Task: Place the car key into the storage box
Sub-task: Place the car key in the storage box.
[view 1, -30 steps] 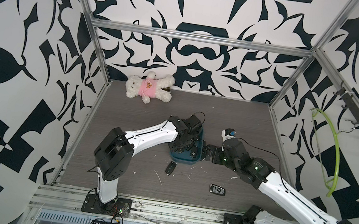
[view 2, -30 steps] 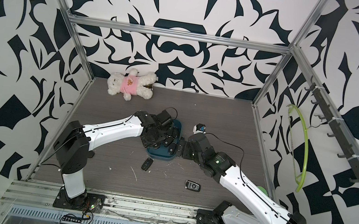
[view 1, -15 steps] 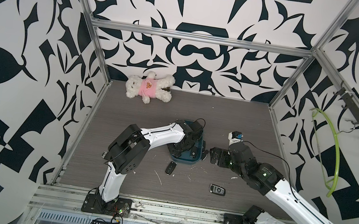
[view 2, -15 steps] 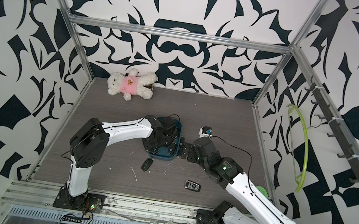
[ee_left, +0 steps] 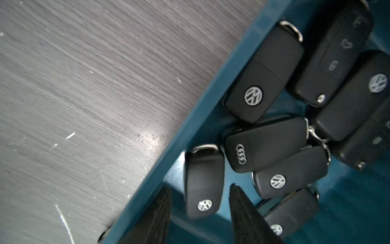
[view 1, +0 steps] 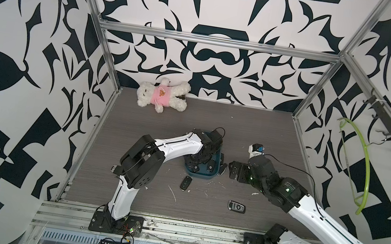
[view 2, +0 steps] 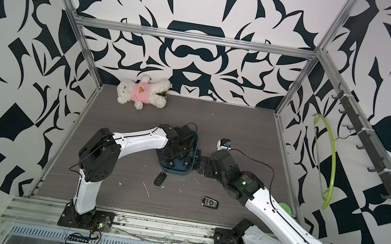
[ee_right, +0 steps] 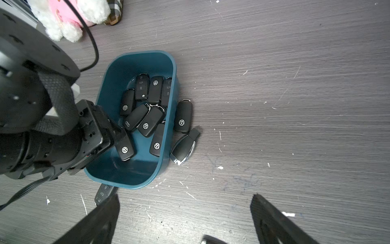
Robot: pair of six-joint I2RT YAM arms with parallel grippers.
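Left end effector [ee_left: 200, 188] is down inside the dark teal-blue plastic storage box with rounded corners [ee_right: 126, 181]. Its fingers are parted, with a gap on each side of the black VW-badged car key [ee_left: 203, 169] lying between them. That key rests flat on the box floor near the wall and is not pinched, so this placement reads as done. A heap of similar black key fobs [ee_right: 145, 109] sits deeper in the box, some overlapping.

Right end effector [ee_right: 184, 195] is spread wide and empty, hovering over the dark grey wood-grain surface [ee_right: 295, 105] just beside the box.

Four keys remain outside, all on the surface:
- A black VW fob [ee_right: 182, 117] lies right against the box's outer wall.
- A black fob with chrome trim [ee_right: 183, 147] lies just beside that one, near the same wall.
- A black fob with its buttons up [view 1: 186, 182] lies near the box corner on the robot's side.
- A black-and-silver fob [view 1: 236, 206] lies well apart from the box, nearer the right arm.

Judgement: most of the job is done, with four fobs to go if all belong in the box. The left arm needs to lift clear first. The two fobs hugging the wall look awkward for finger access, and the box could get nudged.
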